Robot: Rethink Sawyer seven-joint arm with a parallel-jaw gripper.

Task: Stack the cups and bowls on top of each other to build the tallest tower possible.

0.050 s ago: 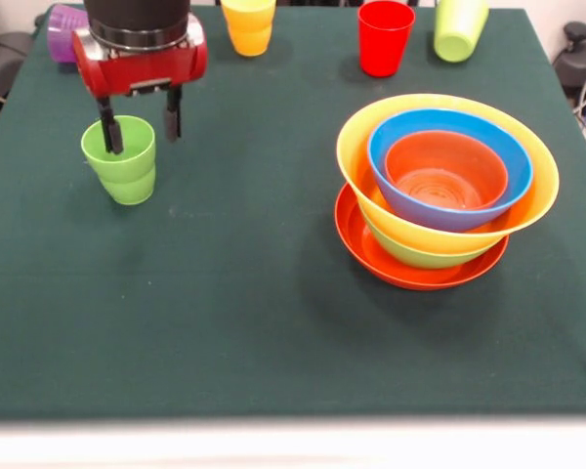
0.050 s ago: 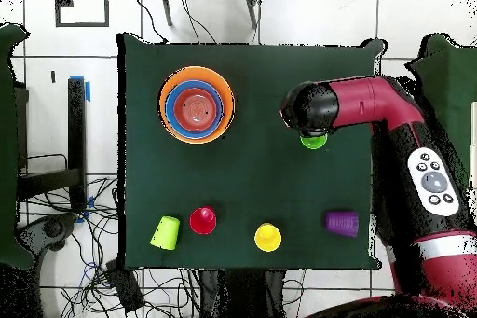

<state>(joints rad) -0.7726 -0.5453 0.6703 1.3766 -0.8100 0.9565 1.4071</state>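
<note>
The gripper (image 1: pixel 142 127) hangs parted right over the upright green cup (image 1: pixel 120 159) near the table's (image 1: pixel 225 322) left edge, both fingers above the rim, gripping nothing yet. The bowl tower (image 1: pixel 444 191) sits well apart, toward the right edge.

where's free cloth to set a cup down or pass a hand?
Free: the near strip in front of the bowls and the middle between them and the light green cup. Crowded: the far edge's cup row and around the gripper.
</note>
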